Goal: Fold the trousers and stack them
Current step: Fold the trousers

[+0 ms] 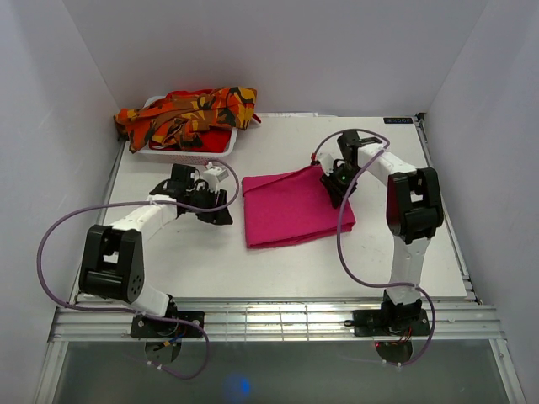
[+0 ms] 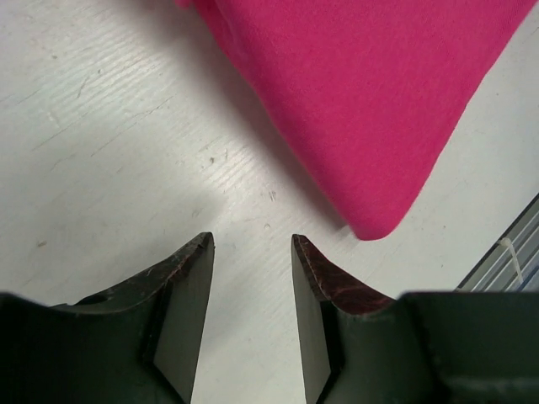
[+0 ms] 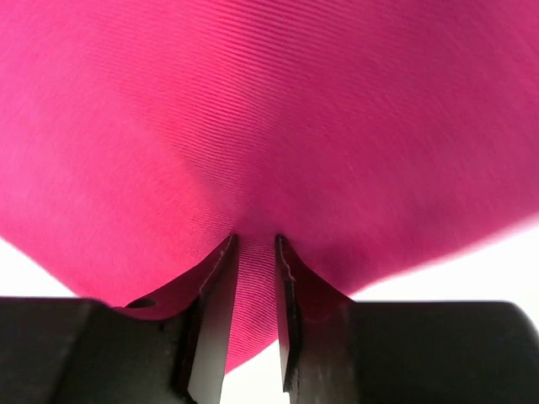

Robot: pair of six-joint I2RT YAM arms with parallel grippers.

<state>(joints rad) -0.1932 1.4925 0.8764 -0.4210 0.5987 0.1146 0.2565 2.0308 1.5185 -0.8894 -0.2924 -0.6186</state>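
While right gripper (image 3: 255,246) is part-open over pink trousers (image 1: 290,210), long axis left-right, left gripper (image 2: 253,244) half-open, empty.

White table (image 1: 379,261): magenta-pink trousers (image 1: 290,210) folded flat at centre; white slotted basket (image 1: 177,155) at far-left corner.

No writing can be read in any of the views. The only sign-like thing is a small dark label (image 1: 400,120) at the far right corner of the worktop (image 1: 210,261). It carries pale marks that are too small and blurred to make out as letters or numbers.
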